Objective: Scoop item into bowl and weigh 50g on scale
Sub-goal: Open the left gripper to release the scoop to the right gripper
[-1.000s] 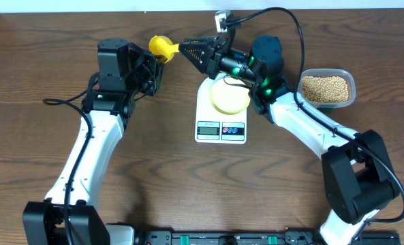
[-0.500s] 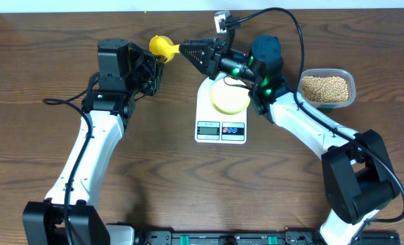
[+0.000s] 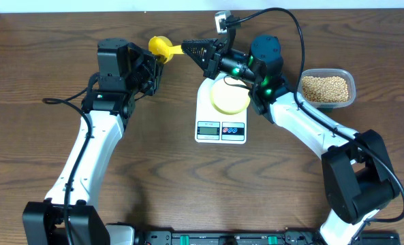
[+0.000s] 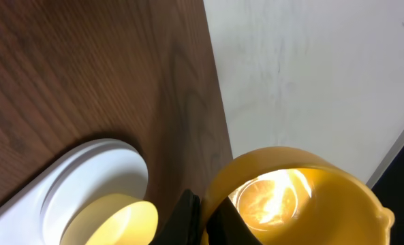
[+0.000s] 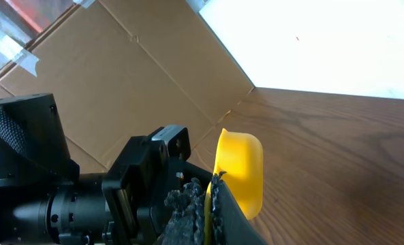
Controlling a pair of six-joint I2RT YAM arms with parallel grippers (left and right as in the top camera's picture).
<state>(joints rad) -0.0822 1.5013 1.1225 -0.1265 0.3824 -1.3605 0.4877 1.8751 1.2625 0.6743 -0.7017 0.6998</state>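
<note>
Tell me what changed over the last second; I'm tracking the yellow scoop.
The right hand closed on the handle of the yellow scoop. The left hand stayed shut on its cup; bowl, scale and beans did not move.

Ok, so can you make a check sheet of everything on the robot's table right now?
Surface: brown wooden table, no spills seen.
Job's things: pale yellow bowl sits on the white scale and looks empty; beans fill a clear tub at the right; yellow scoop is at the far side, between the arms.
Clutter: nothing seen.
Grippers: left gripper shut on the scoop's cup, as far as it shows; right gripper shut on its handle.
Cables: black cable loops over the right arm; second cable trails beside the left arm.
Surroundings: cardboard and a white wall behind the table.
</note>
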